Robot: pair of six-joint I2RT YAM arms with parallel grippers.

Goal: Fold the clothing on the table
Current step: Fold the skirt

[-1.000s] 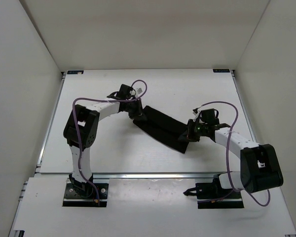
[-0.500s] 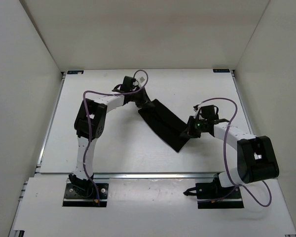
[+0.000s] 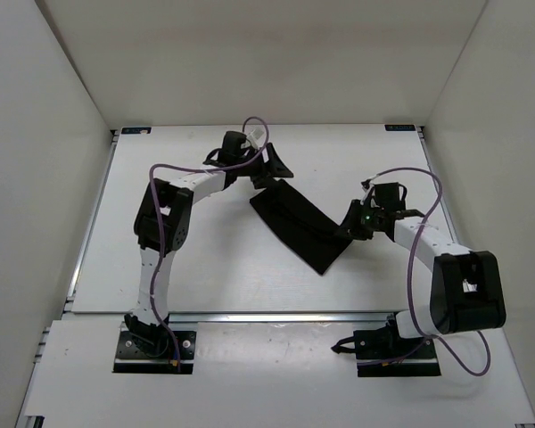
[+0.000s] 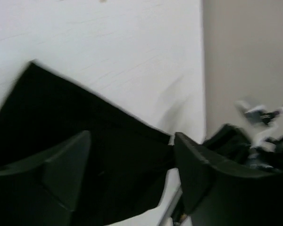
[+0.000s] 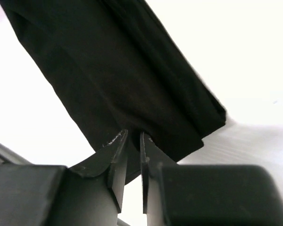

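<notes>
The clothing point(image 3: 299, 223) is a black folded strip lying slantwise on the white table point(image 3: 187, 259), from mid-back toward the front right. My left gripper point(image 3: 273, 171) hovers at its far left end. In the left wrist view this gripper point(image 4: 132, 160) is open, its fingers point(image 4: 66, 174) wide apart above the black fabric point(image 4: 61, 108) and holding nothing. My right gripper point(image 3: 349, 227) sits at the strip's right edge. The right wrist view shows its jaws point(image 5: 133, 136) parted by a narrow slit, tips against the edge of the cloth point(image 5: 118, 70).
White walls enclose the table on the left, back and right. A thin metal rail point(image 3: 94, 223) runs along the left edge and another point(image 3: 250, 314) along the front. Purple cables loop over both arms. The two arm bases point(image 3: 152, 343) stand at the near edge.
The left gripper has opened and let go of the clothing's far end, which now lies flat. The right jaws have parted slightly. The strip has swung to a steeper slant.
</notes>
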